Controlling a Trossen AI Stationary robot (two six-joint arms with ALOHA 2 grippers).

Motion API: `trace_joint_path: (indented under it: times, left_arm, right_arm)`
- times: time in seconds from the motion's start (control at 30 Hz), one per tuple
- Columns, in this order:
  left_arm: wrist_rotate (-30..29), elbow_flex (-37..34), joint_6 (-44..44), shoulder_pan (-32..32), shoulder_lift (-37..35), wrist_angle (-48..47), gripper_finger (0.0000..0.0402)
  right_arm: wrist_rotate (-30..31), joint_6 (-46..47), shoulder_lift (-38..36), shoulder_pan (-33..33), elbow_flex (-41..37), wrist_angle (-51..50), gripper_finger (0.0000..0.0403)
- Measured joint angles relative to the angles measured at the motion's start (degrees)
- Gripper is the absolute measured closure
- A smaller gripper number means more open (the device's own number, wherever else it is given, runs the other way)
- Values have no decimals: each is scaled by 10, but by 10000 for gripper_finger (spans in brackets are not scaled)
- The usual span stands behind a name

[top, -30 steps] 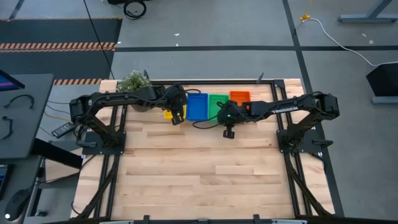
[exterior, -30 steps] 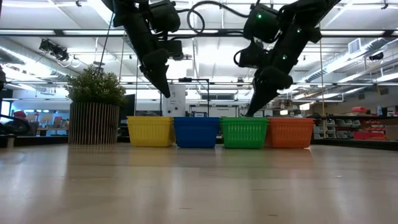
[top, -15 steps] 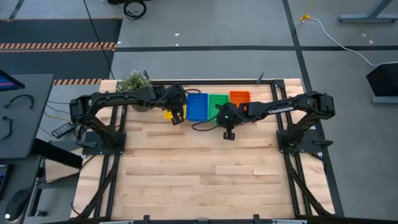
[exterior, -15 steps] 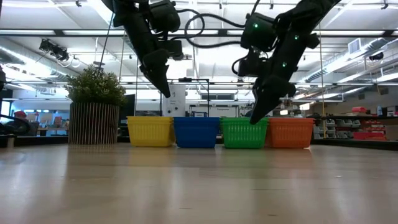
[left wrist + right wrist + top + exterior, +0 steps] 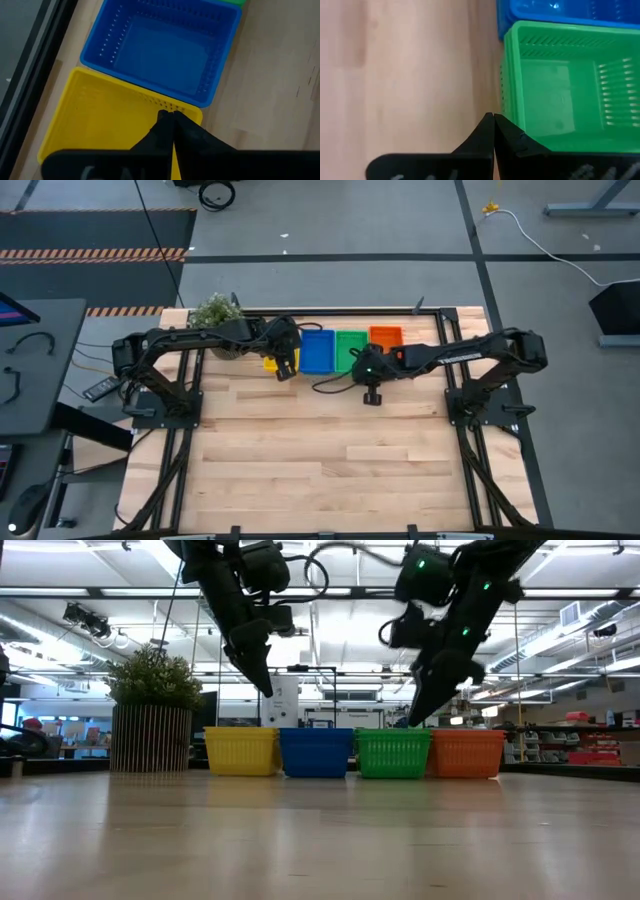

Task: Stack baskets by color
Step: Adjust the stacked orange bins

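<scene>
Bare wooden table (image 5: 320,450) fills the lower half of the high view; nothing stands on it there.

Right gripper (image 5: 371,394), centre of the high view, hangs in the air just on the near side of the green basket (image 5: 350,348). Fingers pressed together, nothing between them. In the right wrist view the closed tips (image 5: 493,116) sit over the basket's near wall, with its hollow lying ahead of them and bare wood to the side. In the low view this gripper (image 5: 415,722) has its tips just above the green rim.

Left gripper (image 5: 286,372), left of centre in the high view, is over the yellow basket (image 5: 271,364). Fingers also shut and empty. In the left wrist view the tips (image 5: 169,113) point at the yellow wall that adjoins the blue basket (image 5: 165,52). In the low view this gripper (image 5: 268,690) hangs well above the rims.

Farther back, four baskets stand in one row along the table's upper edge: yellow, blue, green, orange basket (image 5: 385,335), side by side, walls touching or nearly so. Long axes run away from the arms. Each colour is apparently gathered already.

Potted plant (image 5: 216,313) at upper left, beyond the yellow basket.

Judgement: right arm is nearer green, left nearer yellow; either would need to open its fingers before taking a wall.
</scene>
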Motion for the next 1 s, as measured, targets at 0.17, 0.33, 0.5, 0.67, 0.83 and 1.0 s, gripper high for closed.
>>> trace_joint_path:
  times: [0.17,0.33,0.5,0.67,0.83,1.0]
  left_arm:
    - [0,0,0,0,0,-3,380]
    - [0,0,0,0,0,-1,389]
    - [0,0,0,0,0,2,392]
    - [0,0,0,-6,0,1,383]
    - [0,0,0,-18,0,0,381]
    - [0,0,0,-26,0,-2,390]
  right_arm:
    - [28,9,-70,-14,0,-92,400]
    - [41,39,-113,-112,0,-156,400]
    - [-62,13,-89,-204,0,-146,401]
    - [-117,0,-39,-224,0,-139,400]
    - [-120,-1,-14,-206,0,-141,400]
    - [-121,11,-26,-188,0,-146,400]
